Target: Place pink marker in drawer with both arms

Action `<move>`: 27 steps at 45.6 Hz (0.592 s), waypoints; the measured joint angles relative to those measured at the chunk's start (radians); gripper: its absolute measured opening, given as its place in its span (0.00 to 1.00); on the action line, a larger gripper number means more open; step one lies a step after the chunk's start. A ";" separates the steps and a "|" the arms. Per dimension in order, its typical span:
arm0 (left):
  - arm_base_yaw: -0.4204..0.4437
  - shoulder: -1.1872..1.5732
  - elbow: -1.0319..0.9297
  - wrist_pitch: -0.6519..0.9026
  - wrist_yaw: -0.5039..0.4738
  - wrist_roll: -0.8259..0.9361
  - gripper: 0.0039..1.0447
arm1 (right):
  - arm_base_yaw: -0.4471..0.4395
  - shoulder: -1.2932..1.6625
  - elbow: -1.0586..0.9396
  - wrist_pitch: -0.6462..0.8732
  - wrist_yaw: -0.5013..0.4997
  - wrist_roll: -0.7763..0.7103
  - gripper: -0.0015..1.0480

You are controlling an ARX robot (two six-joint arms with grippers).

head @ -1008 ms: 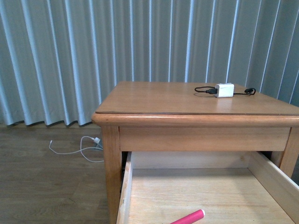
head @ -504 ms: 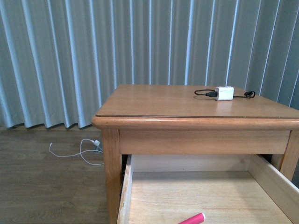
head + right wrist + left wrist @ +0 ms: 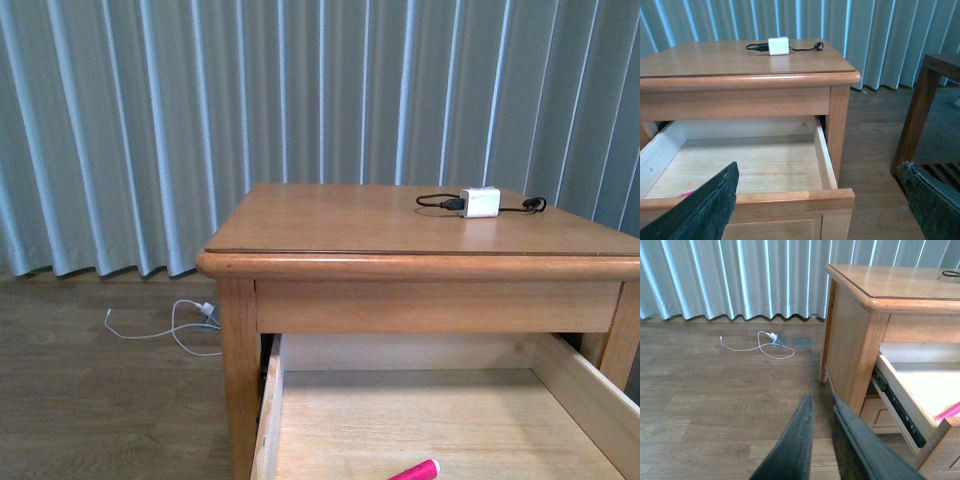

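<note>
Nightstand (image 3: 400, 225) stands before a grey pleated curtain (image 3: 120, 130), and neither arm shows in the front view. The drawer (image 3: 268, 410) is pulled well out, its pale floor bare except for the pink marker (image 3: 415, 470). The marker lies flat at about 6 o'clock in the front view, near the drawer's front end, with only its tip showing. From the left wrist a pink sliver (image 3: 949, 412) shows over the drawer's side wall. From the right wrist there is a faint pink fleck (image 3: 686, 193) just behind the front panel. A white charger (image 3: 481, 200) with black cable sits on the top, toward 1 o'clock. A white cord (image 3: 165, 325) is coiled on the floor at 9 o'clock from the nightstand. The left gripper (image 3: 821, 399) hangs over bare floor, well apart from the drawer, which lies toward its 3 o'clock. Its jaws are close together with only a thin slit between, pinching nothing. The right gripper (image 3: 819, 167) hovers in front of the drawer with jaws spread wide and empty. Judgement: the placing looks done, since the marker rests inside and free of both grippers. All that seems left is backing the arms away. Pushing the drawer shut may follow, though the task does not ask for it.
</note>
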State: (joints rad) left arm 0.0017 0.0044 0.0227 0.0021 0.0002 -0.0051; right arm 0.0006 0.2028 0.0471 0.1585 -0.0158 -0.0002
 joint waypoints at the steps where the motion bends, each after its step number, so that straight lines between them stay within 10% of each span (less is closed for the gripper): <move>1: 0.000 0.000 0.000 0.000 0.000 0.000 0.25 | 0.002 0.000 0.000 -0.007 -0.021 -0.006 0.92; 10: 0.000 0.000 0.000 0.000 0.000 0.000 0.61 | 0.084 0.141 0.024 -0.276 -0.089 -0.023 0.92; 20: 0.000 0.000 0.000 0.000 0.000 0.001 0.96 | 0.144 0.479 0.100 -0.246 -0.142 0.029 0.92; 27: 0.000 0.000 0.000 0.000 0.000 0.001 0.94 | 0.185 0.745 0.171 -0.098 -0.101 0.060 0.92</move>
State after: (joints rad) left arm 0.0017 0.0044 0.0227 0.0017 0.0002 -0.0040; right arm 0.1852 0.9478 0.2180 0.0601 -0.1169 0.0597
